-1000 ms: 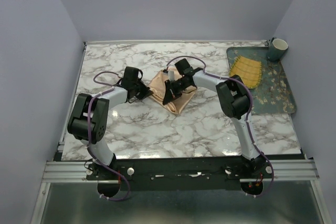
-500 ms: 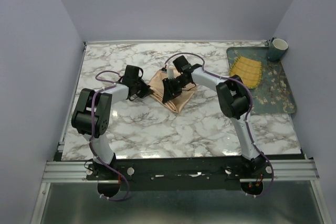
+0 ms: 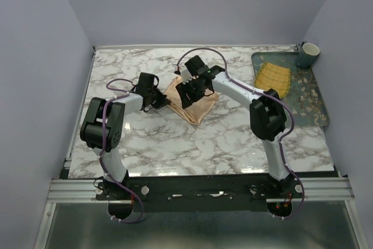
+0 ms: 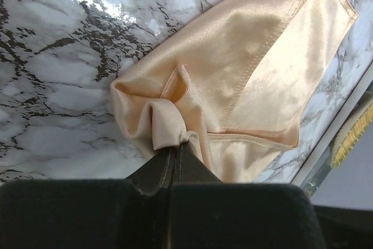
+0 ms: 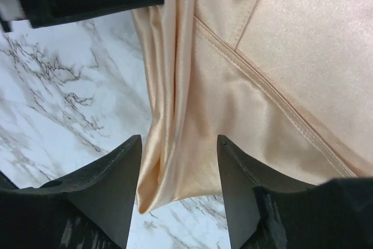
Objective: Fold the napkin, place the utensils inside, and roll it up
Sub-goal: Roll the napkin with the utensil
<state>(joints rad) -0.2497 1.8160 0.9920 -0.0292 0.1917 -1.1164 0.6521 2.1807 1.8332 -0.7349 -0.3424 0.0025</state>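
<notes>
The left gripper is clamped tight on a bunched corner of the peach napkin. The napkin lies folded on the marble bench, spreading out beyond that gripper's tips and under the right gripper, whose jaws stand apart, holding nothing. A tug from the left would likely drag the slippery satin layers askew and spoil the fold, since nothing pins the cloth down.

Marble table, patterned tray, yellow cloth, mug
</notes>
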